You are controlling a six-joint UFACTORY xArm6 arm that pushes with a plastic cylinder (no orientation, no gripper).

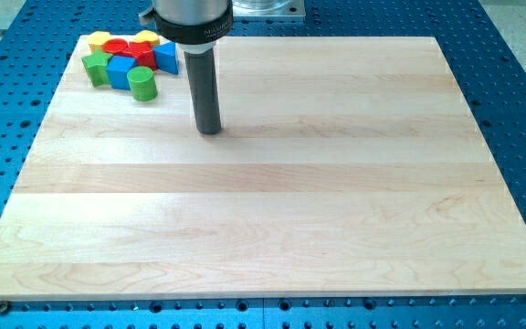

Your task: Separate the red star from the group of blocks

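A tight group of blocks sits at the view's top left corner of the wooden board. The red star (142,55) lies in the middle of the group. Around it are a yellow block (146,38) above, a blue block (165,57) to the right, a red block (117,47) to the left, a blue block (120,72) and a green cylinder (142,83) below. A yellow block (99,40) and a green block (96,68) lie at the group's left. My tip (209,131) rests on the board, right of and below the group, touching no block.
The wooden board (272,210) lies on a blue perforated table (519,82). The board's edges are close to the group at the view's top and left. The arm's body (194,20) hangs over the board's top edge.
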